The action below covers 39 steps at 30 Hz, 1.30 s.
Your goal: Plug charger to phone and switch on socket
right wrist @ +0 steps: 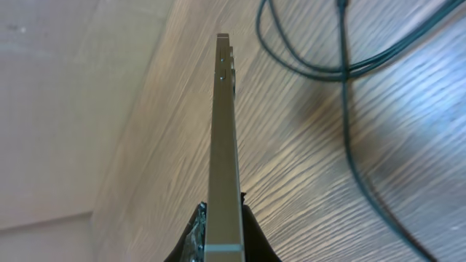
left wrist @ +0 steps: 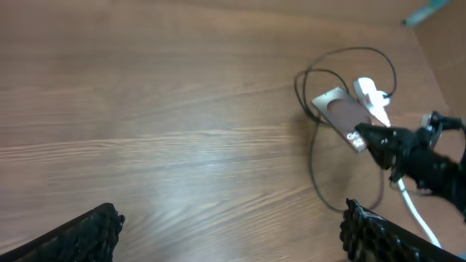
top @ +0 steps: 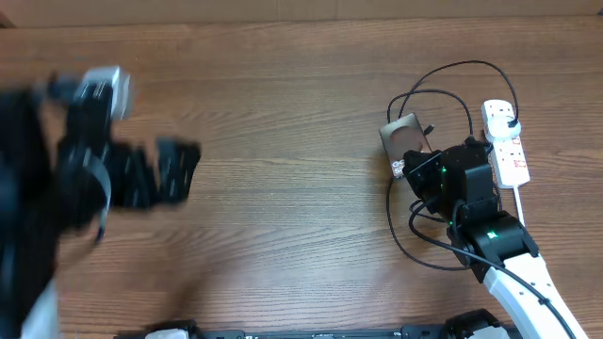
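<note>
1. The right gripper (top: 413, 166) clamps one end of the phone (top: 401, 132), whose long axis runs toward 11 o'clock.
2. The charger (top: 466, 68) loops around it from 12 to 6 o'clock; its tip lies just by the phone's upper right edge.
3. The socket (top: 507, 151) lies at 3 o'clock. The left gripper (top: 155, 177), jaws apart, hangs well away at 9.

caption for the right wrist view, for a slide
Right fingers grip the phone edge-on, the charger cable looping on the wooden table behind.

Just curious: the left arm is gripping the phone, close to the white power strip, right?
Not the left: the right gripper holds the phone, seen edge-on in its grip in the right wrist view. It is close to the white power strip.
</note>
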Tool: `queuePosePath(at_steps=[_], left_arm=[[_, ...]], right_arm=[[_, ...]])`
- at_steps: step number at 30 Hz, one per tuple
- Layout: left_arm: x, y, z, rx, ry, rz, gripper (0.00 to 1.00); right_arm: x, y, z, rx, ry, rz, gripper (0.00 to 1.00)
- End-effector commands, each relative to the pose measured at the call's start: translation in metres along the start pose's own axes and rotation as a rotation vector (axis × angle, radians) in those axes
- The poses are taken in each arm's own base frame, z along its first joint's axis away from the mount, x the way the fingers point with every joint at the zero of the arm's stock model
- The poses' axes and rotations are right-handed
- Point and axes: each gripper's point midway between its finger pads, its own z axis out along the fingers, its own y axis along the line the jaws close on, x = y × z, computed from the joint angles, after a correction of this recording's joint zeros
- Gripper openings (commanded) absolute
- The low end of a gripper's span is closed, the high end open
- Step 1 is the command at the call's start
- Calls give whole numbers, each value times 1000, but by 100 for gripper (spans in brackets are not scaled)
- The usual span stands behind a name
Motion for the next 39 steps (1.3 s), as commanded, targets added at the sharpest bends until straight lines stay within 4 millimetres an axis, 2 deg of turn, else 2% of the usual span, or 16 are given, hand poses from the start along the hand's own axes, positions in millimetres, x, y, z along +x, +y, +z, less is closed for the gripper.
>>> queuePosePath(at_steps=[1,3,5,9,12,14,18,21,24,29,34,39], left_arm=[[24,21,2,-101,-14,-75,100],[34,27,16,-98,-37,-158,100],[42,37,38,-93,-53,-274,100],[68,51,105,-15,2,-645,100],[85,43,156,144,108,-912,100],[90,33,185,286,184,-1025,99],[93,20,224,515,325,-1176,100],[100,17,243,579,434,-1264,100],[108,5,263,603,539,-1293,88],[115,-12,280,597,592,-1289,88],[116,-19,284,583,590,-1295,86],[114,-25,285,584,592,-1303,75]], right_arm=[[8,25,-1,-106,64,0,4],[13,32,-2,-141,94,-3,4],[17,38,-3,-166,122,-5,4],[25,39,-4,-180,168,-11,4],[32,42,-6,-197,210,-9,4],[38,47,-7,-213,237,8,4],[52,57,-6,-241,280,29,4],[70,61,-3,-220,340,143,4],[99,75,1,-241,418,193,4],[137,93,3,-282,519,213,4],[157,95,-1,-273,591,224,4],[165,98,-4,-277,608,233,4]])
